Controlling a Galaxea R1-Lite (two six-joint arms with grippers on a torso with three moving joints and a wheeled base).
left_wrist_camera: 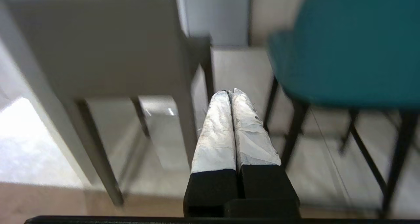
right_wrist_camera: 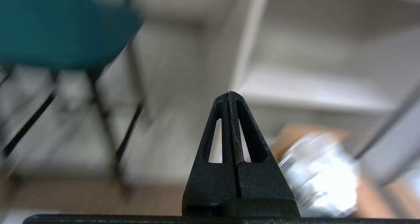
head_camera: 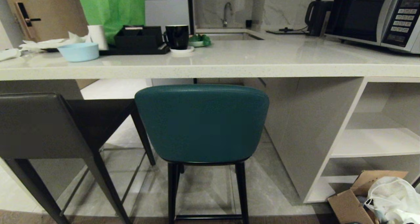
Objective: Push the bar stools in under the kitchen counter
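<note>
The teal bar stool stands right before me, its curved back just below the off-white kitchen counter edge. The dark grey bar stool stands to its left, its seat reaching under the counter. Neither arm shows in the head view. My left gripper is shut and empty, low down, pointing between the grey stool and the teal stool. My right gripper is shut and empty, low, with the teal stool off to one side and the counter's shelf cubbies ahead.
On the counter stand a blue bowl, a black tray, a black mug, a kettle and a microwave. A cardboard box with a white bag lies on the floor by the open shelves.
</note>
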